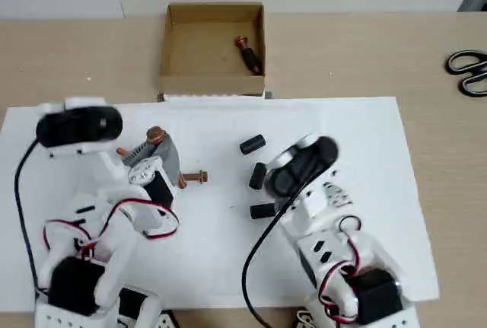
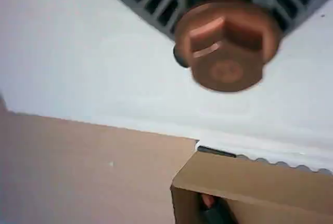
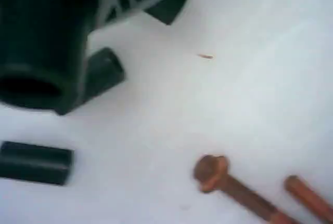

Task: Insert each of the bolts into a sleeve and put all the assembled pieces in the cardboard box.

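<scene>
My left gripper (image 1: 157,148) is shut on a copper bolt (image 2: 226,44), held head-up above the white sheet, a little short of the cardboard box (image 1: 215,83). One assembled piece (image 1: 249,54) lies inside the box. My right gripper (image 1: 266,177) is shut on a black sleeve (image 3: 36,42), its hollow end facing the camera. Three more sleeves (image 1: 253,144) (image 1: 262,211) lie on the sheet near it. A loose bolt (image 1: 194,178) lies between the arms, seen in the right wrist view as a bolt (image 3: 229,182). Another bolt end (image 1: 122,151) pokes out beside the left arm.
A white paper sheet (image 1: 365,138) covers the table in front of the box. Scissors (image 1: 468,71) lie at the far right edge on the bare wood. Red and black cables loop around both arm bases near the front.
</scene>
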{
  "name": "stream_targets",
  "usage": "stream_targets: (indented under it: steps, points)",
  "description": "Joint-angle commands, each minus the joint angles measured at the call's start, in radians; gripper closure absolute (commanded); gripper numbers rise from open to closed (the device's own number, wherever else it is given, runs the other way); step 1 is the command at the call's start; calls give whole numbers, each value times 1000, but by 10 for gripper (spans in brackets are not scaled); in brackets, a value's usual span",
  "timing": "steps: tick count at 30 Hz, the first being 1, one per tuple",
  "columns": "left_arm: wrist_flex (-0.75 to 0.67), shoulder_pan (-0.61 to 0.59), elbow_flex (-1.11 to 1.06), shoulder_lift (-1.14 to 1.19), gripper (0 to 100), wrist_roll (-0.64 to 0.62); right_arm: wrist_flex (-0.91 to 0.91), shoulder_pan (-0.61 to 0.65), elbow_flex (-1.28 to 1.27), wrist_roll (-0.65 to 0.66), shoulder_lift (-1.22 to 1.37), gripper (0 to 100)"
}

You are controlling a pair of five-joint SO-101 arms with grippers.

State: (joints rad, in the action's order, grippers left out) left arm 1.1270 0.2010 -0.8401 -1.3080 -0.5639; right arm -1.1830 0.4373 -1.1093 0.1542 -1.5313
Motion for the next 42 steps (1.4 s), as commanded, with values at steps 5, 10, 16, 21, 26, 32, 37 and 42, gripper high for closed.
stream_targets:
  steps: [5, 10, 16, 21, 26, 32, 37, 42]
  points:
    - [-89, 2, -110, -155, 995, -72, 30, 117, -101, 9, -174, 995]
    - [-92, -3, -122, -195, 995, -141, 31, 196, -198, 9, -291, 995]
    - [-126, 0, -174, -204, 995, -141, 82, 266, -215, 9, -275, 995]
    - [-249, 5, -254, -204, 995, -141, 160, 320, -264, 11, -275, 995]
    - [-287, 77, -277, -203, 995, -141, 219, 328, -316, 11, -275, 995]
    - [-284, 178, -274, -204, 995, -141, 245, 328, -342, 11, -275, 995]
    - [-284, 180, -274, -204, 995, -141, 268, 326, -342, 11, -275, 995]
    - [-284, 180, -274, -201, 995, -141, 269, 326, -336, 11, -275, 995]
